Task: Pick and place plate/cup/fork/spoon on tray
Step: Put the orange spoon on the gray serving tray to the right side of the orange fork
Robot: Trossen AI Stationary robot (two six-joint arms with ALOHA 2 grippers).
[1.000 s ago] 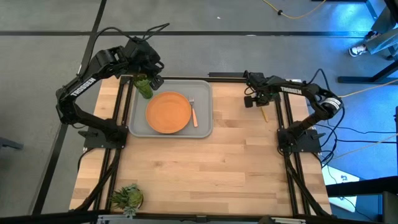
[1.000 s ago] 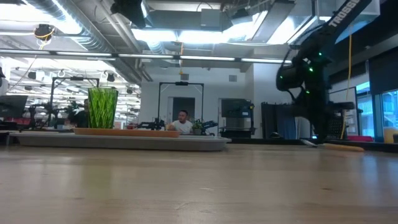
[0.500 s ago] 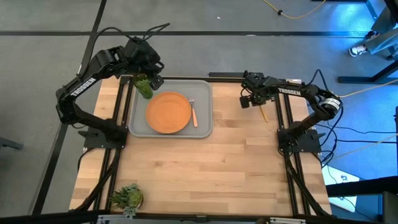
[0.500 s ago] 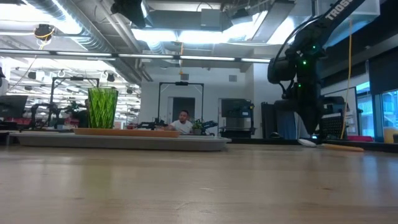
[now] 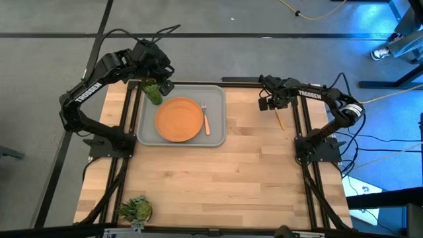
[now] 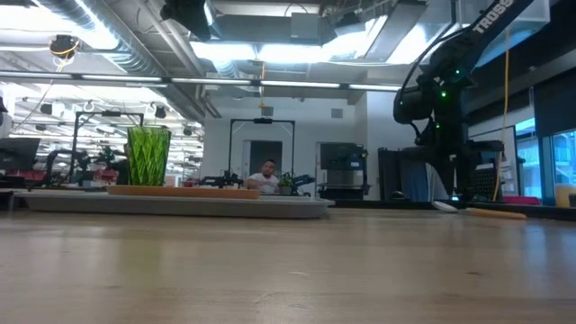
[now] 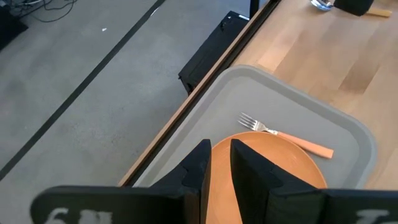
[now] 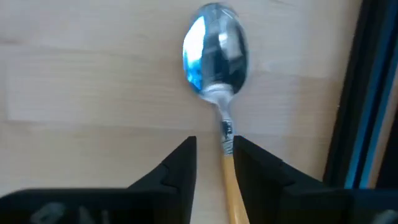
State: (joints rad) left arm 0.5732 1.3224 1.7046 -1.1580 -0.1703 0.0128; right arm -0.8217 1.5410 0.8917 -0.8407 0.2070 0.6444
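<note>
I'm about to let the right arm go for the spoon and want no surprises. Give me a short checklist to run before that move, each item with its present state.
1. Spoon lies flat on the bare table, outside the tray: ok.
2. Right gripper sits over the spoon's handle, jaws apart, one on each side of the handle: ok.
3. Jaws closed on the handle: not ok, they have not gripped it yet.
4. Free tray space for the spoon: ok; plate, fork and cup leave the rim areas bare.
5. Left gripper hangs over the tray's cup corner: the right arm's way to the tray may be crowded, cannot tell.
</note>
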